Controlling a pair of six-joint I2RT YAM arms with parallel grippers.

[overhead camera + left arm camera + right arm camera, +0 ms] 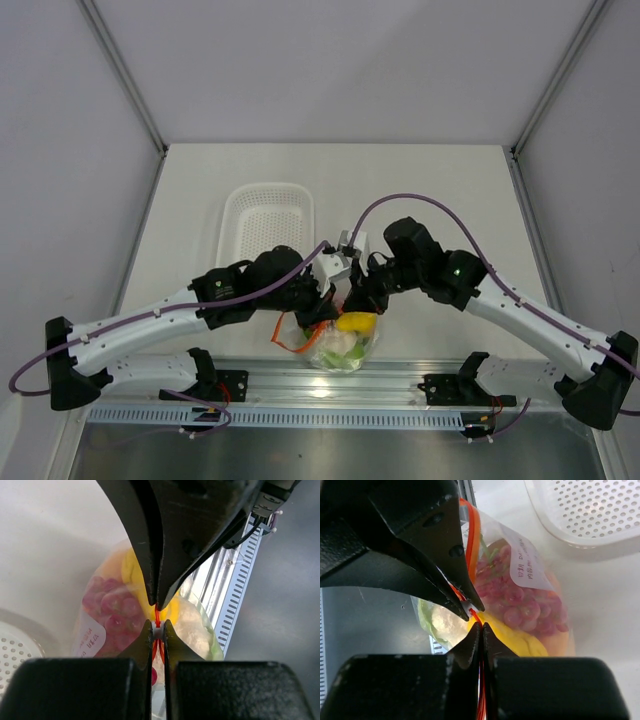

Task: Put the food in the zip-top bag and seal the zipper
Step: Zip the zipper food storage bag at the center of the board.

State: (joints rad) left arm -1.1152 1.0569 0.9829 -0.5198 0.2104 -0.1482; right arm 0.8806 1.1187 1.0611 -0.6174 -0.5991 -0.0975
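Plainly, both tools were clenched on the same thing. In my left wrist view the left gripper (158, 629) had its two black fingers pressed together on the zipper (157, 614), the thin orange-red strip showing in the slit between them. The right gripper (156, 600) came in from above and met it tip to tip, pinching the same strip just beside my hold. The right wrist view showed the mirror of this: the right gripper (481, 628) was closed on the strip, with the left gripper (466, 607) touching it from above.

From overhead, the zip-top bag (345, 348) sat below the two grippers at the near edge of the table (420, 190), close to the metal rail (320, 385). I could not tell whether it hung or rested. The food was inside it: purple-red grapes (520, 605) under a white label (527, 562), a yellow fruit (512, 639) and pale cauliflower (445, 622). A free length of the strip curled out on the bag's left side. The white perforated basket (267, 215) lay further back, apart from the bag.
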